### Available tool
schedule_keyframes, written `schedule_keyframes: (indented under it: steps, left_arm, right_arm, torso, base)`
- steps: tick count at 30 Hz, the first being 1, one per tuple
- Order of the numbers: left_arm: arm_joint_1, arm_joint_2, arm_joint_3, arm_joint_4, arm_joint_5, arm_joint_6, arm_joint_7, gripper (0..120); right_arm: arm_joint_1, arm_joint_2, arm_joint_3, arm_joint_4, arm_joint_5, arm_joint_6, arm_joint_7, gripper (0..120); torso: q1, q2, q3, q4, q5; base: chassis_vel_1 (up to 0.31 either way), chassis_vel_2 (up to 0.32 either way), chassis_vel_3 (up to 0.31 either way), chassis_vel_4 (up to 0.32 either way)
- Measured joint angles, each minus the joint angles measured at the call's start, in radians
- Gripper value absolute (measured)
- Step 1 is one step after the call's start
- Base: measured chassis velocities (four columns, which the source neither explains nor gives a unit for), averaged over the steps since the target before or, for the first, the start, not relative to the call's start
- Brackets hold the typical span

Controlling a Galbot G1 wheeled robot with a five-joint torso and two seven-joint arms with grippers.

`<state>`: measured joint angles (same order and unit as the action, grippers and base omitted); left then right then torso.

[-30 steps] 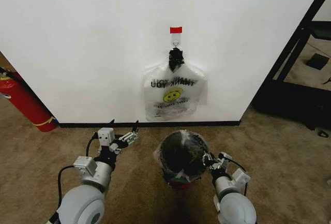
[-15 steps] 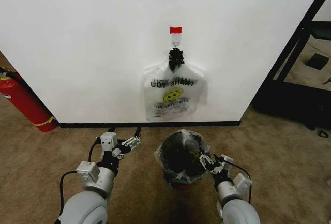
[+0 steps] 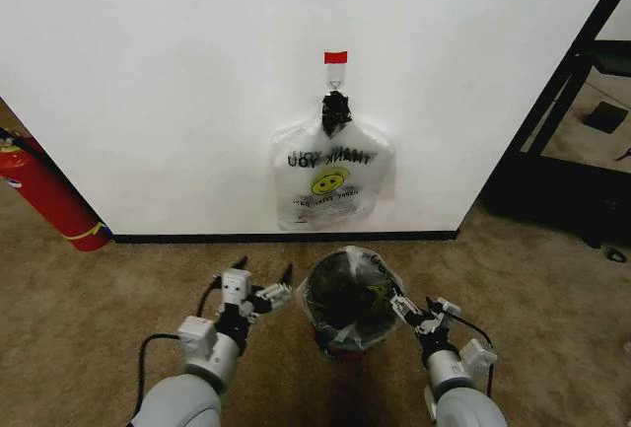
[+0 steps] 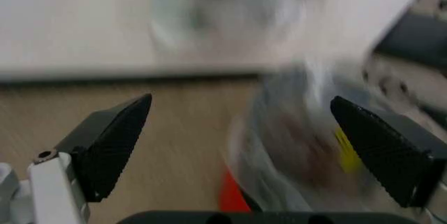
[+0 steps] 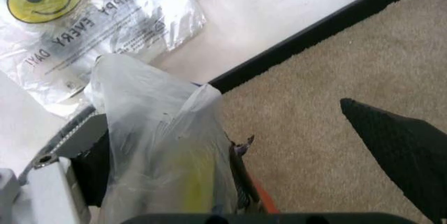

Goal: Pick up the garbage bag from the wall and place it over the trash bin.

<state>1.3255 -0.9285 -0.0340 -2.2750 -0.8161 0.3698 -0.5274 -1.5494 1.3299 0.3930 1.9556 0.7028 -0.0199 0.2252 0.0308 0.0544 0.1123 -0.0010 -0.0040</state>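
The trash bin (image 3: 340, 301), a round black mesh basket on a red base, stands on the carpet below the wall (image 3: 177, 82). The garbage bag (image 3: 380, 269), thin see-through plastic, lies draped over the bin's rim and hangs down its side (image 5: 160, 130). My left gripper (image 3: 266, 271) hovers open just left of the bin; in its blurred wrist view the bin (image 4: 300, 150) lies between the wide-spread fingers (image 4: 112, 140). My right gripper (image 3: 414, 306) sits open at the bin's right rim, one finger against the plastic.
A second bag (image 3: 330, 185) with a yellow smiley hangs from the hook (image 3: 335, 79) under a red tape strip. A red fire extinguisher (image 3: 49, 195) leans at the far left. Black furniture (image 3: 562, 180) stands to the right. A black baseboard (image 3: 197, 238) lines the wall.
My left arm has swung right, bringing its gripper close beside the bin. My right gripper has drawn slightly back and to the right. The plastic on the rim has shifted.
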Motion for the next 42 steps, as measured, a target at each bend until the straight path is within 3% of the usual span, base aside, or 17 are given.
schedule_keyframes:
  steps: [1,3,4,10,15,20,22,25,28,35,42]
  left_arm:
    - [-0.054,0.005,0.027,0.021,-0.084,0.041,-0.026,100]
    - [-0.125,0.013,0.065,0.075,-0.137,0.07,-0.043,100]
    - [-0.165,0.015,0.088,0.112,-0.145,0.078,-0.048,100]
    - [-0.312,0.002,0.148,0.256,-0.186,0.101,-0.072,99]
    - [-0.355,-0.017,0.172,0.299,-0.235,0.112,-0.08,94]
    - [-0.387,-0.028,0.222,0.309,-0.238,0.123,-0.065,74]
    - [-0.387,-0.028,0.222,0.309,-0.238,0.123,-0.065,74]
    - [-0.395,-0.029,0.263,0.313,-0.219,0.125,-0.051,57]
    - [-0.399,-0.033,0.281,0.327,-0.204,0.121,-0.045,51]
    - [-0.413,-0.047,0.315,0.345,-0.194,0.121,-0.029,21]
    - [-0.431,-0.061,0.342,0.353,-0.209,0.141,-0.084,8]
  right_arm:
    - [0.003,0.0,-0.002,-0.003,-0.006,0.001,-0.003,100]
    - [0.015,0.0,-0.012,-0.018,-0.014,0.001,-0.005,100]
    - [0.023,0.001,-0.017,-0.028,-0.016,0.001,-0.008,100]
    - [0.04,0.012,-0.027,-0.072,-0.026,0.001,-0.02,100]
    - [0.047,0.019,-0.033,-0.094,-0.029,0.001,-0.022,100]
    - [0.053,0.023,-0.036,-0.106,-0.029,-0.003,-0.022,100]
    - [0.053,0.023,-0.036,-0.106,-0.029,-0.003,-0.022,100]
    - [0.052,0.025,-0.037,-0.108,-0.031,-0.004,-0.019,100]
    - [0.052,0.025,-0.037,-0.107,-0.031,-0.004,-0.018,100]
    - [0.043,0.026,-0.037,-0.101,-0.038,-0.004,-0.023,100]
    - [0.041,0.026,-0.042,-0.101,-0.044,0.005,-0.031,100]
  torso:
    - [0.0,0.0,0.0,-0.0002,0.0]
    - [0.0,0.0,0.0,-0.0005,-0.0001]
    - [0.0,0.0,0.0,0.0003,0.0001]
    - [0.0,0.0,0.0,-0.0002,-0.0001]
    - [0.0,0.0,0.0,0.0002,-0.0001]
    - [0.0,0.0,0.0,0.0,0.0]
    - [0.0,0.0,0.0,0.0,0.0]
    - [0.0,0.0,0.0,0.0,0.0]
    - [0.0,0.0,0.0,0.0,0.0]
    - [0.0,0.0,0.0,0.0001,0.0]
    - [0.0,0.0,0.0,-0.0004,-0.0004]
  base:
    - [0.0,0.0,0.0,0.0]
    - [0.0,0.0,0.0,0.0]
    - [0.0,0.0,0.0,0.0]
    - [0.0,0.0,0.0,0.0]
    - [0.0,0.0,0.0,0.0]
    - [0.0,0.0,0.0,0.0]
    - [0.0,0.0,0.0,0.0]
    - [0.0,0.0,0.0,0.0]
    - [0.0,0.0,0.0,0.0]
    - [0.0,0.0,0.0,0.0]
    - [0.0,0.0,0.0,0.0]
